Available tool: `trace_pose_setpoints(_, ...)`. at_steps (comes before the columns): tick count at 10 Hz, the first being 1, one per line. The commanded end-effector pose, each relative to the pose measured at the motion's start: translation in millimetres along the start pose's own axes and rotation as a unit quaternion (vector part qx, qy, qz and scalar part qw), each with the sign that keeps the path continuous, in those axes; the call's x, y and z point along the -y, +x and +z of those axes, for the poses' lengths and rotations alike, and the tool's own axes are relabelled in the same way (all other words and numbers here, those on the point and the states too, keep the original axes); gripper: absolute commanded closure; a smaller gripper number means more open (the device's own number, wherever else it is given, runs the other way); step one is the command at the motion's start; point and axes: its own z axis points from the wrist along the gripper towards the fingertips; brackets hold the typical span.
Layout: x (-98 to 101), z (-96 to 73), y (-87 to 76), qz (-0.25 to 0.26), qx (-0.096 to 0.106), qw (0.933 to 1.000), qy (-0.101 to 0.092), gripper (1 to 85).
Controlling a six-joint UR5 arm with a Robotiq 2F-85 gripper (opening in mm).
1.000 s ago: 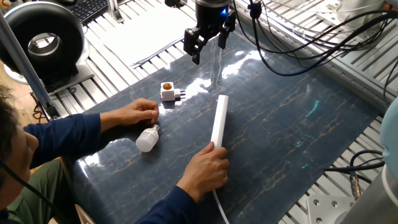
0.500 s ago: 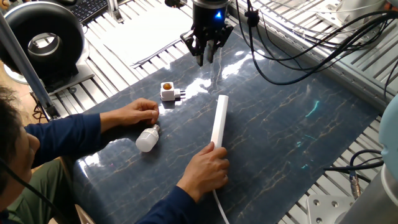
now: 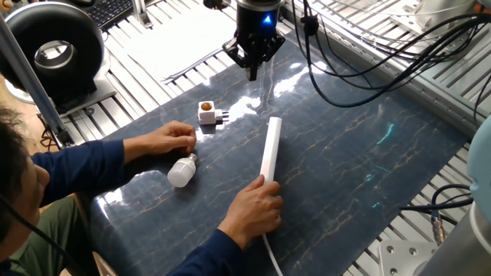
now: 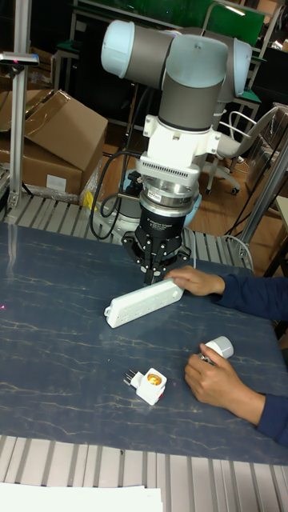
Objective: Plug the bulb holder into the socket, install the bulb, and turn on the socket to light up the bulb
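The bulb holder [image 3: 207,113] [image 4: 150,386], a small white cube with an orange-brown round opening, lies on its side on the dark mat with its prongs sticking out. The socket [image 3: 270,149] [image 4: 144,302] lies lengthwise mid-mat, and a person's hand [image 3: 253,207] rests on its cable end. The bulb [image 3: 181,171] [image 4: 218,348] lies on the mat, with the person's other hand [image 3: 165,140] at its screw base. My gripper [image 3: 253,73] [image 4: 150,278] hangs above the mat's far edge, beyond the socket's far end. It is shut, with nothing between its fingers.
A person sits at the near left, both forearms over the mat. A black ring-shaped device [image 3: 52,54] stands at the far left. Black cables [image 3: 360,69] loop from the arm over the far right. White sheets [image 3: 180,46] lie behind the mat on the slotted metal table.
My gripper's fingers have come together from open to shut, and the wrist has turned slightly in place. The hands, holder, bulb and socket have not moved.
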Motion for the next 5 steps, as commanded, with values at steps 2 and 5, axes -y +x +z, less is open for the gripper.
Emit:
trace_pose_setpoints(2, -2.1, -1.2, 0.1, 0.005, 0.000, 1.0000, -0.005, 84.3)
trace_pose_setpoints(5, -0.2, -1.0, 0.8, 0.000, -0.002, 1.0000, -0.001, 84.3)
